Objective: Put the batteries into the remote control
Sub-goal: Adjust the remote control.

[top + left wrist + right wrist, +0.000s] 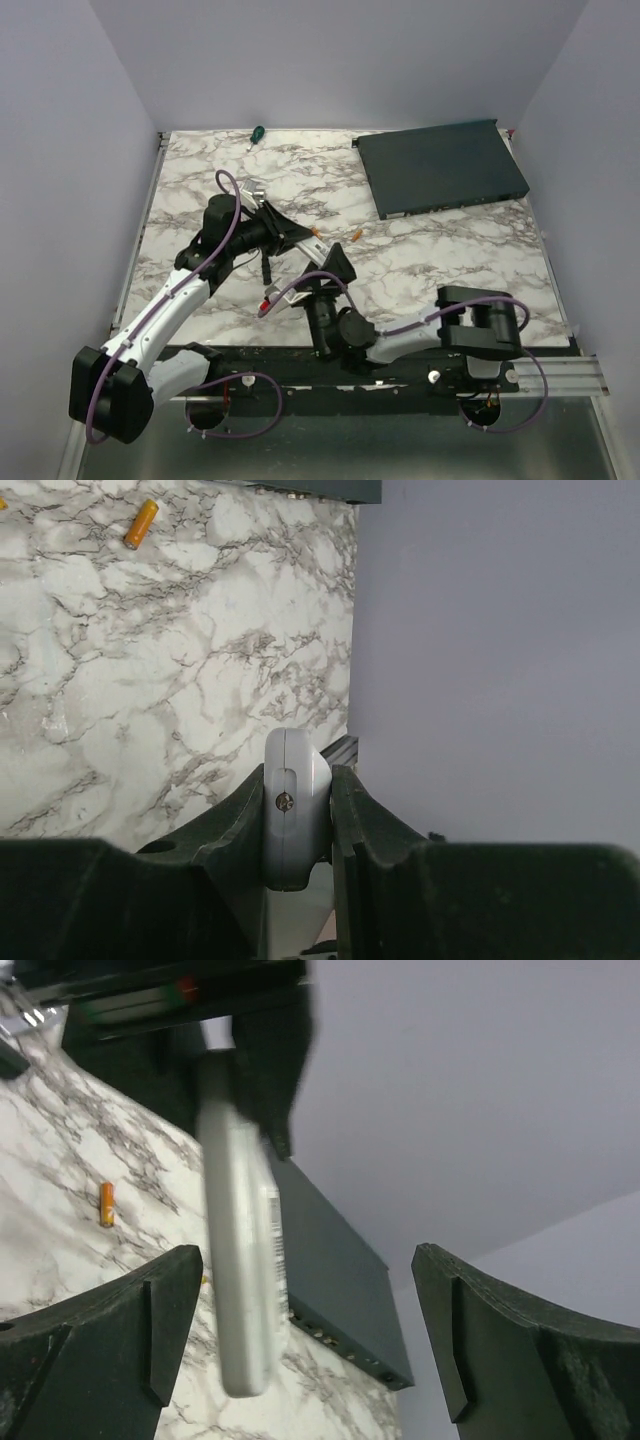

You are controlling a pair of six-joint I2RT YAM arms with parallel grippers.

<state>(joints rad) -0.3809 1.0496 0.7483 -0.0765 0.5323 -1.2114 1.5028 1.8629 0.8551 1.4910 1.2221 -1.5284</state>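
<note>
Left tool (pixel 297 792) clamps remote control (pixel 238 1260); right tool (pixel 307 1260) spread wide facing it

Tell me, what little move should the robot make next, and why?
Probably the right gripper should close on the remote control to take it over. Its jaws stand open and empty, while the left gripper is shut on the white remote control, holding it up.

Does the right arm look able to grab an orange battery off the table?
Probably yes: the right gripper is open and empty, and the battery lies unobstructed nearby.
</note>
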